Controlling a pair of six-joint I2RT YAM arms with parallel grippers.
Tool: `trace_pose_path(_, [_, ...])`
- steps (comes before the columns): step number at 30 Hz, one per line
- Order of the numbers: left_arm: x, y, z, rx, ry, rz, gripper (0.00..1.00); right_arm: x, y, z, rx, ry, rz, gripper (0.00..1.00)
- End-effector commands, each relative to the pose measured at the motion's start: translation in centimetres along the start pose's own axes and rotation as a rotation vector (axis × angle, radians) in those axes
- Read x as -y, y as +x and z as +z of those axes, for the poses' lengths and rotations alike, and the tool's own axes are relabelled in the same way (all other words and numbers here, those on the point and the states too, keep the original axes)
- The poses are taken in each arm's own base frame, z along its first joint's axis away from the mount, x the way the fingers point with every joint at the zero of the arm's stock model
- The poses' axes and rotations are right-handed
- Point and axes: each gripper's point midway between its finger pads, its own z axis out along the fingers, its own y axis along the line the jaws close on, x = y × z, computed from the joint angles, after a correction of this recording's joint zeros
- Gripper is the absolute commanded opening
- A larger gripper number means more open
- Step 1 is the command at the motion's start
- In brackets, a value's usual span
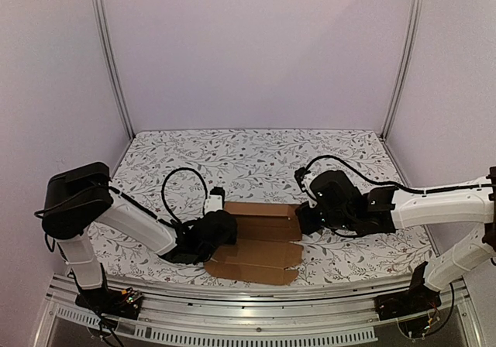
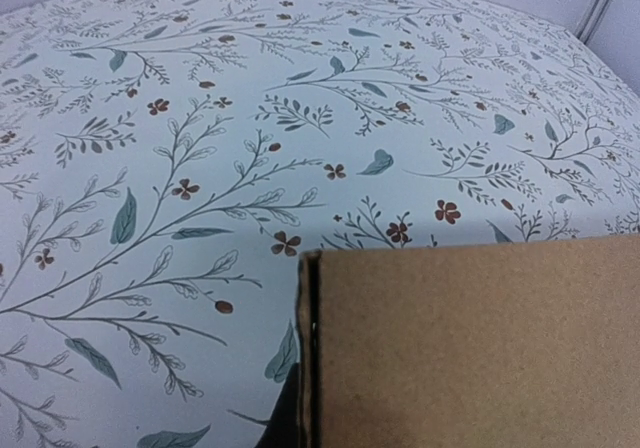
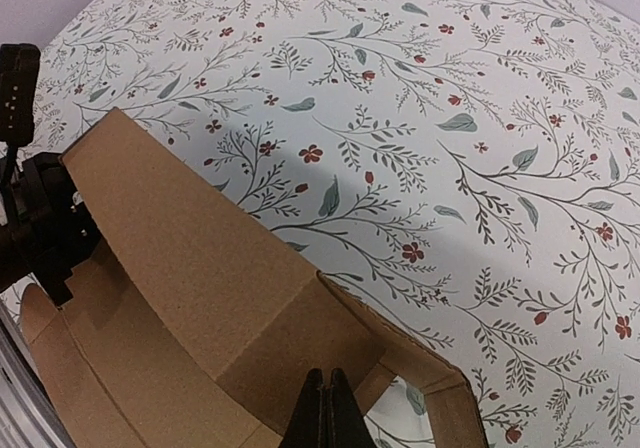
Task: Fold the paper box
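The paper box [image 1: 263, 248] is a flat brown die-cut sheet lying on the floral table between the two arms. Its back panel [image 3: 180, 238] is tilted up off the table. My left gripper [image 1: 219, 229] sits at the sheet's left end. In the left wrist view the cardboard [image 2: 470, 348] covers the jaws, and only a dark sliver [image 2: 278, 426] shows beside its edge. Whether it pinches the cardboard is hidden. My right gripper [image 3: 326, 378] is shut with nothing between its fingers. Its tips point at the panel beside the folded right end flap [image 3: 440, 378]. It also shows in the top view [image 1: 304, 221].
A floral cloth [image 1: 256, 161] covers the table. Pale walls and two metal posts [image 1: 112, 60] enclose it at the back and sides. An aluminium rail [image 1: 248, 308] runs along the near edge. The left arm's black body [image 3: 35, 218] stands at the box's far end in the right wrist view.
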Motion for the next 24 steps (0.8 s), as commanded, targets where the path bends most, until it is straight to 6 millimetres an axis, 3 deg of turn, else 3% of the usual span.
trace_pose_path(1, [-0.4,2.0,-0.1,-0.063,-0.012,0.048,0.0,-0.6,0.3,1.6,-0.006,-0.028,0.023,0.0])
trace_pose_path(11, [1.5,3.0,-0.1,-0.147,0.056,-0.003,0.0,-2.0,0.2,3.7,0.017,-0.073,0.09,0.0])
trace_pose_path(24, [3.4,4.7,-0.5,-0.254,0.15,-0.095,0.0,-2.5,-3.1,2.3,0.185,-0.14,0.249,0.0])
